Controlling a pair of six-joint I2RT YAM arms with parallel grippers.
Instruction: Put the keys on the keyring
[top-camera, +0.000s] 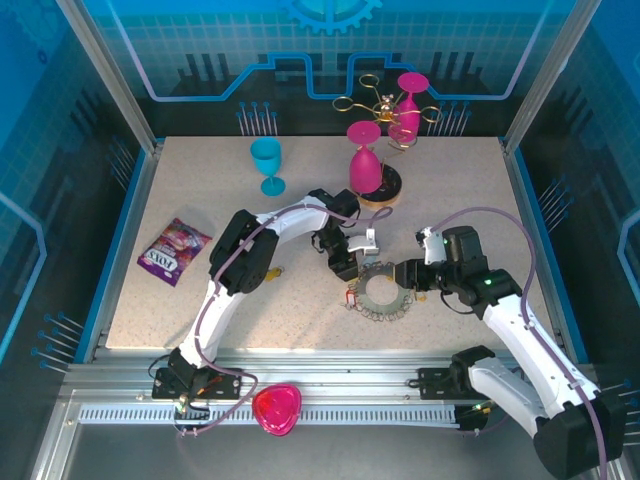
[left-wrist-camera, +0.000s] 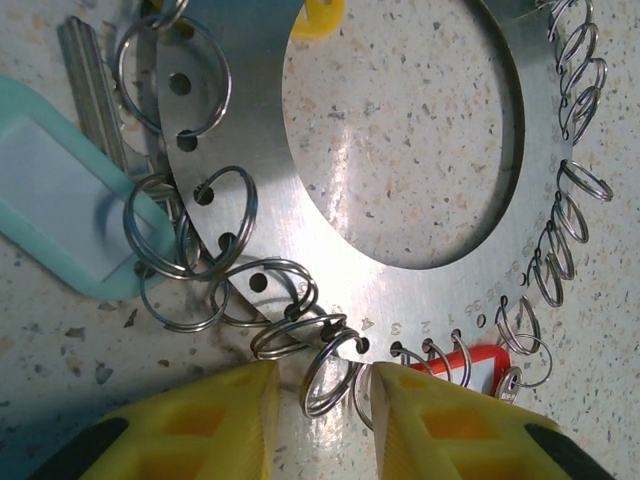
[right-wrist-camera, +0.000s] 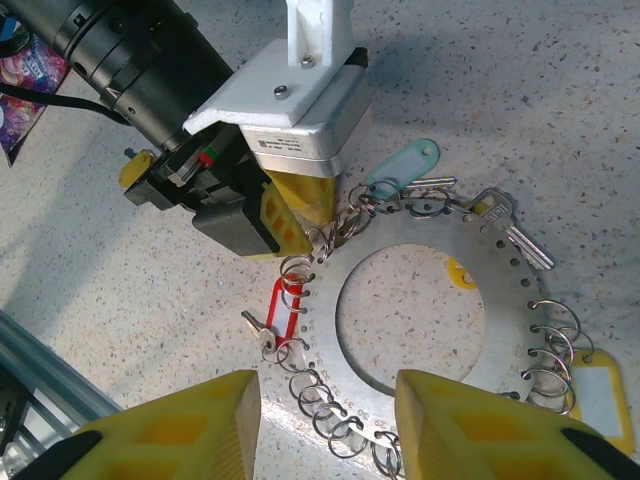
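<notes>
The keyring (top-camera: 385, 293), a flat grey metal ring fringed with silvery wire loops, lies on the speckled table. My left gripper (left-wrist-camera: 325, 400) is low at its rim (left-wrist-camera: 350, 280), open, with one wire loop (left-wrist-camera: 330, 372) standing between the yellow fingers and a gap on its left. A silver key (left-wrist-camera: 90, 90) with a teal tag (left-wrist-camera: 50, 190) hangs on a nearby loop. My right gripper (right-wrist-camera: 325, 420) is part open and hangs well above the ring. A small key (right-wrist-camera: 260, 335) with a red tag (right-wrist-camera: 285, 305) and a silver key (right-wrist-camera: 515, 235) hang on loops.
A blue goblet (top-camera: 267, 160) stands at the back left. Two pink goblets (top-camera: 365, 165) (top-camera: 408, 100) are by the gold wire stand (top-camera: 385, 110). A candy bag (top-camera: 174, 250) lies left. A pink heart-shaped object (top-camera: 277, 408) sits on the front rail.
</notes>
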